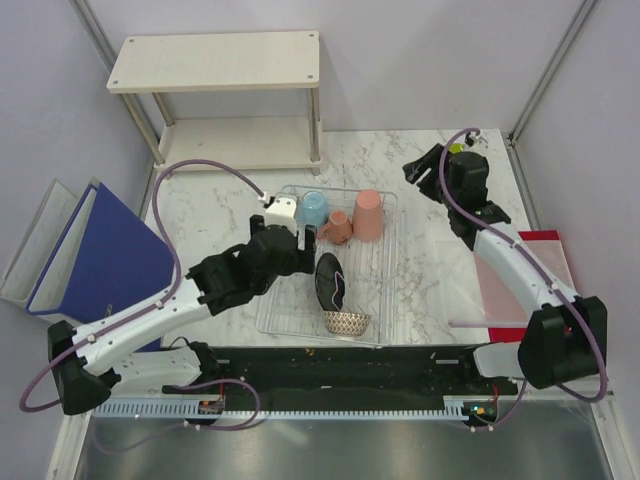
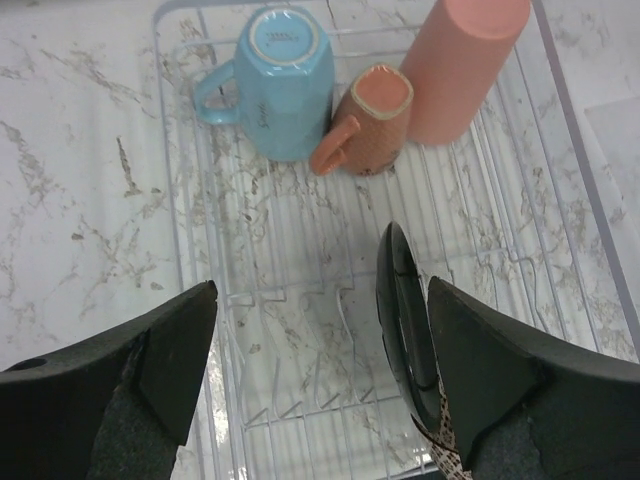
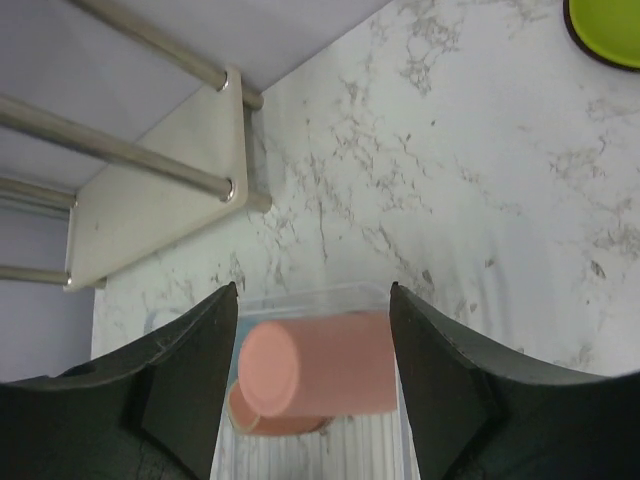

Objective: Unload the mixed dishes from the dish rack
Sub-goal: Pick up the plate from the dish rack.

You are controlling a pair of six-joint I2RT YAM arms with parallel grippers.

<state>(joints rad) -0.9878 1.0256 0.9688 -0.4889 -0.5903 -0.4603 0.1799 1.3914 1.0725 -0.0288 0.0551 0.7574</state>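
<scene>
Dish rack, shallow rectangular clear plastic basket [image 1: 292, 305], mid-table.

Contents, far end:
- light blue handled cup [image 2: 275, 80], base up
- small salmon ribbed mug [image 2: 372, 118], touching the blue cup
- tall salmon pink cup [image 2: 460, 65]

Contents, near end:
- black plate [image 2: 400, 305], standing on edge
- net-patterned beige bowl [image 1: 347, 322]

Left gripper [image 2: 322, 290]: jaws wide, the black plate just inside the right-hand finger, nothing gripped.

Right gripper [image 3: 312, 290]: jaws apart, empty, beside the rack's far end.

Lime green plate [image 3: 605, 30]: outside the rack, on the marble table [image 3: 480, 200].
</scene>
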